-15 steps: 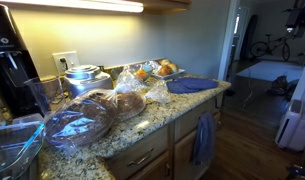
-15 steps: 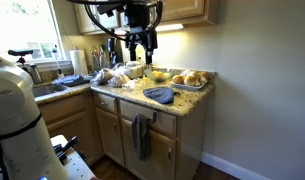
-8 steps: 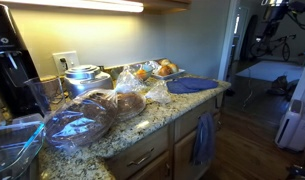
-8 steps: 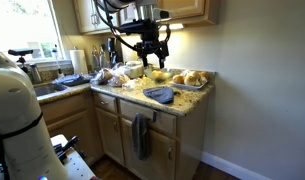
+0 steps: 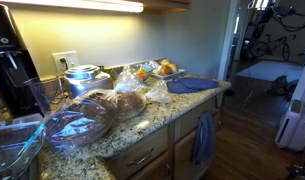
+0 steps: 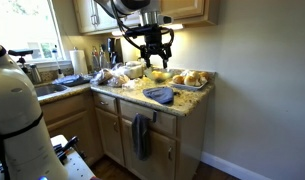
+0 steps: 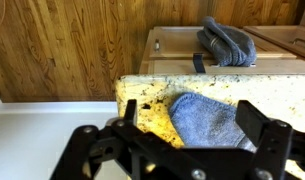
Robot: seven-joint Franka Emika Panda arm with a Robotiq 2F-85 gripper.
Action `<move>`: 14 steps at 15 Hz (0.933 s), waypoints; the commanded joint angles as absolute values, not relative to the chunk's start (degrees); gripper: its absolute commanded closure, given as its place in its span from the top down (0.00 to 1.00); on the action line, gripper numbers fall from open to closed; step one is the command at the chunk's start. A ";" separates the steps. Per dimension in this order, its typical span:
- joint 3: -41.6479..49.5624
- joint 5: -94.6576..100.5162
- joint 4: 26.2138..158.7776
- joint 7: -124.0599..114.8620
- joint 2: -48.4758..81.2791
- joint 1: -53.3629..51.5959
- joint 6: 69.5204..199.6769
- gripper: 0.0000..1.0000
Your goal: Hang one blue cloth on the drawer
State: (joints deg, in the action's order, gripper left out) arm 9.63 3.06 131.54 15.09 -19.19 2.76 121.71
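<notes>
A speckled stone tabletop (image 5: 162, 116) is seen in an exterior view, and two bagged loaves (image 5: 82, 122) are laid on it toward 8 o'clock. A tray of round bread rolls (image 5: 162, 69) is set at 1 o'clock of the loaves, and a steel pot (image 5: 84, 78) at 12 o'clock of them. A black coffee machine (image 5: 10, 60) is stood at 9 o'clock, with a wall socket (image 5: 64, 62) just beside it. A bicycle (image 5: 270, 45) is seen through the doorway at 2 o'clock. In an exterior view a paper roll (image 6: 79, 62) is stood near a window (image 6: 22, 25) at 10 o'clock.

Granite countertop (image 5: 142, 132): blue cloth (image 5: 190, 86), bagged bread (image 5: 80, 122), bread roll tray (image 5: 163, 71).
</notes>
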 commanded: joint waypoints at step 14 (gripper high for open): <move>6.65 0.77 121.55 25.93 -1.22 1.87 125.85 1.00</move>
State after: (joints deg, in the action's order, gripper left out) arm 7.35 1.90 125.01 22.01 -5.60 1.71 123.52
